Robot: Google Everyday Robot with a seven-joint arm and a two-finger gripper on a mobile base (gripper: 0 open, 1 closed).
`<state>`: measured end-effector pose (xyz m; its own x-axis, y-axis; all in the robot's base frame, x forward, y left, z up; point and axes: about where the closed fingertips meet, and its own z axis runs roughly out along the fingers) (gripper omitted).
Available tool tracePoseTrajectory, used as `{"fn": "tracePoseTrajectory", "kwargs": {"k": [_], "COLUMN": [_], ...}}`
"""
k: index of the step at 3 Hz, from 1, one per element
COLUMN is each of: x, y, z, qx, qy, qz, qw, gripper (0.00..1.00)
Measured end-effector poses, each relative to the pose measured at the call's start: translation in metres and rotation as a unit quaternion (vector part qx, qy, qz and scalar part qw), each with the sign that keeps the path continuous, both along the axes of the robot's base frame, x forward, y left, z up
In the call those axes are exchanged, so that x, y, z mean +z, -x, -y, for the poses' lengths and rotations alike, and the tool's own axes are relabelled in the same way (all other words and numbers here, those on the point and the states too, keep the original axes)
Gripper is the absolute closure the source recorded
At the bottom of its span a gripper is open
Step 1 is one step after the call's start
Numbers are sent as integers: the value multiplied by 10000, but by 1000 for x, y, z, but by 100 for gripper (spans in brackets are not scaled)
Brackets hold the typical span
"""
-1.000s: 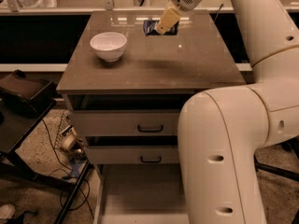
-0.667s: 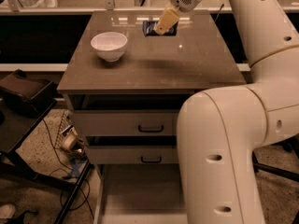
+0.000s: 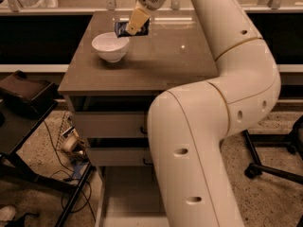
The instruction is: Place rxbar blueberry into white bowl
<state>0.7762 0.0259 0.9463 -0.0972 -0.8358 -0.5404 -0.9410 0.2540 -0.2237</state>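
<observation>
Rxbar blueberry [image 3: 121, 29] looks clamped in the pincer [image 3: 137, 25], just beyond the white bowl [image 3: 110, 47] rim at the far side of the bench [image 3: 165, 60]. Probably light, flat, fairly stiff, with a slippery glossy wrapper; best pinched across the short width, mid-length.

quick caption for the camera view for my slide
The tool holds the rxbar blueberry over the table, close beside the white bowl, not yet in it.

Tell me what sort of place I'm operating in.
Probably a lab or office workspace: a drawer cabinet, loose cables on the speckled floor, a rolling chair base. The pincer holds the rxbar blueberry above the cabinet top, beside the white bowl.
</observation>
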Motion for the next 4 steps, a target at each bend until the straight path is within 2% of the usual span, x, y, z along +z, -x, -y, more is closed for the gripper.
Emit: {"fn": "tracePoseTrajectory", "kwargs": {"k": [1, 2, 3, 4], "x": [-12, -21, -27, -30], "y": [-7, -15, -20, -22], "z": [-43, -70, -88, -89], "qx": [82, 77, 78, 81], "qy": [140, 237, 251, 244], "qz": [-57, -38, -3, -8], "qw": [9999, 9997, 9997, 9997], "gripper": [100, 100, 73, 52]}}
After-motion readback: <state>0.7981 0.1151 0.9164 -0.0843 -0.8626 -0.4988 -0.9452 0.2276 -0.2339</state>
